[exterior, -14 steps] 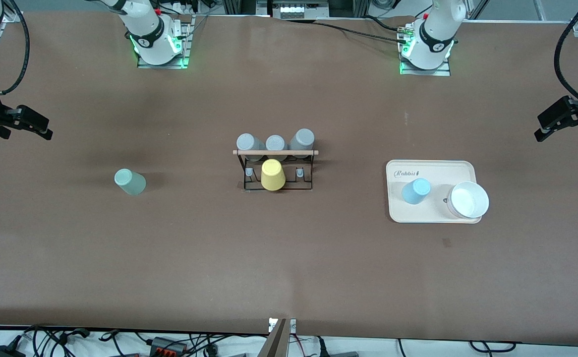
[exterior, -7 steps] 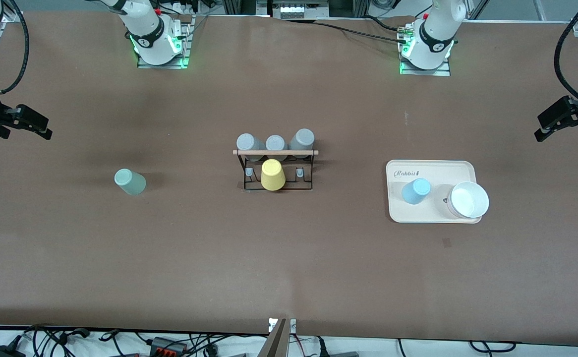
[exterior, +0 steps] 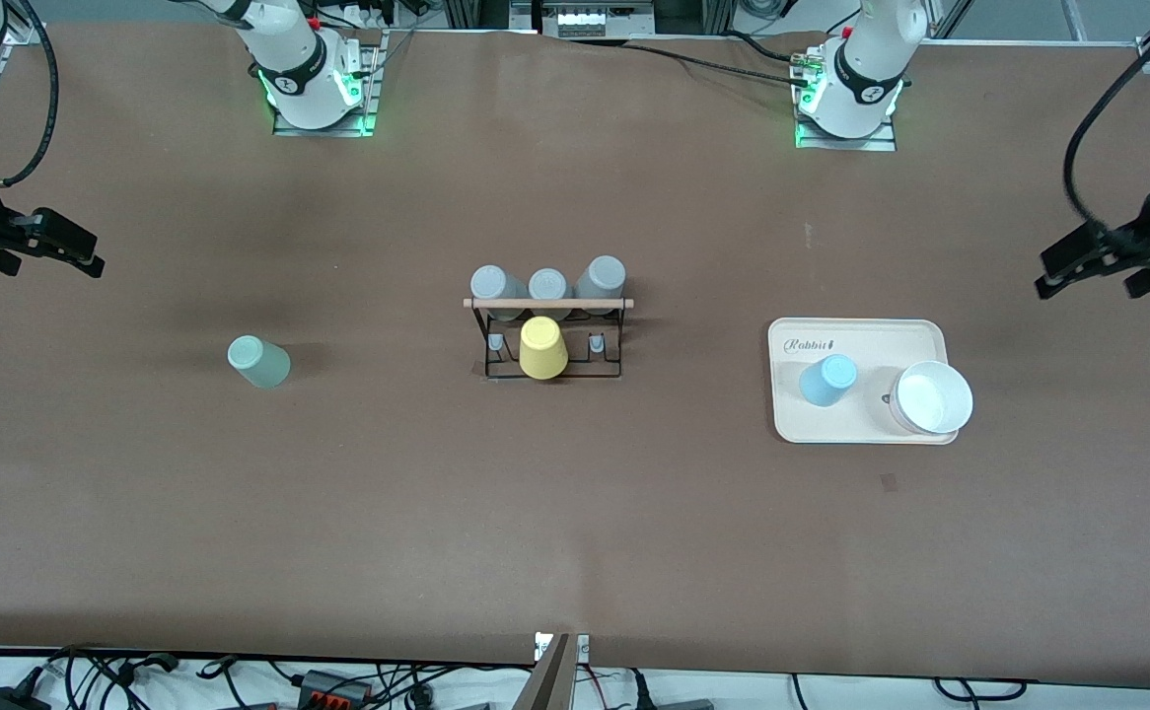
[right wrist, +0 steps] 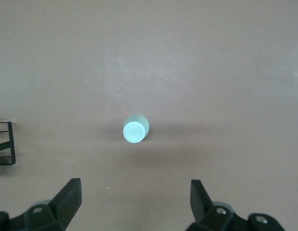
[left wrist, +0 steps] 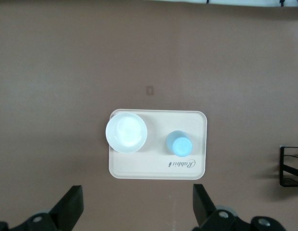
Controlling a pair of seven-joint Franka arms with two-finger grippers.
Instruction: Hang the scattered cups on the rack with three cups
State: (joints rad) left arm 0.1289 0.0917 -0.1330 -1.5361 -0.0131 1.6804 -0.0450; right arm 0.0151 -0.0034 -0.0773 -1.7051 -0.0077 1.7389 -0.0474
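Inside tray (exterior: 861, 333): blue cup (exterior: 827, 380); white bowl (exterior: 933, 396)

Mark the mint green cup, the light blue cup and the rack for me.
pale mint green plastic cup (exterior: 258, 361), front view, side wall.
light blue plastic cup (exterior: 827, 380), front view, side wall.
black wire rack (exterior: 547, 304), front view, wooden top rod.

Mint cup (exterior: 258, 361) upside down on table, blue cup (exterior: 827, 380) inverted on tray, black rack (exterior: 548, 335) between them
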